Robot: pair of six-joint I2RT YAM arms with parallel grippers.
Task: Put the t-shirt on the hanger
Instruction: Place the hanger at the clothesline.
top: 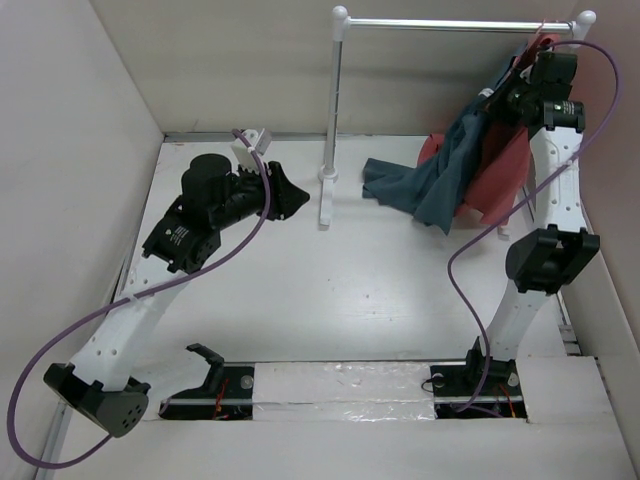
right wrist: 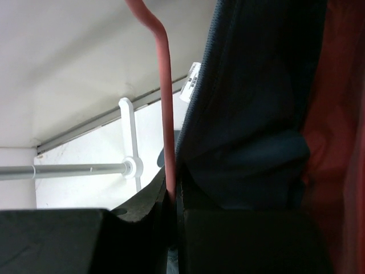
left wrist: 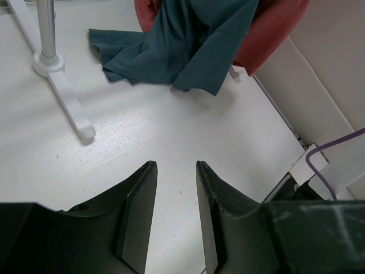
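At the upper right of the overhead view, the jaws of the right arm [top: 552, 190] are pinching narrow on the top end of the limp slate-blue cloth t-shirt [top: 445, 175], near the right end of the thin silver rod [top: 450, 24] of the tall clothes rack [top: 335, 110]. The red hook of a clothes hanger is running into the same gap, so both may be caught. The t-shirt is hanging with its long axis slanting down-left to the white table [top: 350, 290], not yet over the rod. The jaws of the left arm [top: 215, 200] are standing part open and empty at centre left, well apart from it, pointing toward its trailing end. A white tag [right wrist: 193, 83] is showing print too small to read.
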